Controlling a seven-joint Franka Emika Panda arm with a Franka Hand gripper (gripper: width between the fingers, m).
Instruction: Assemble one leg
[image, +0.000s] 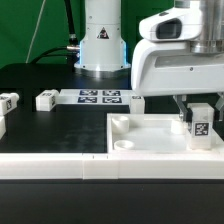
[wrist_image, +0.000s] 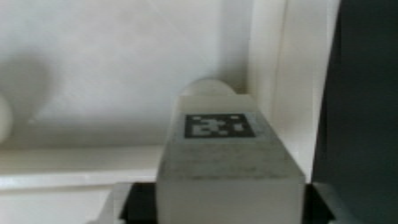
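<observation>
Held upright in the end effector at the exterior view's right, a leg is seen over the near right corner of the white square panel. It is shown as a small white block with a black-and-white tag on its face. Two more legs are laid on the black table, near the marker board.

In the wrist view, the leg is clamped between the fingers.
</observation>
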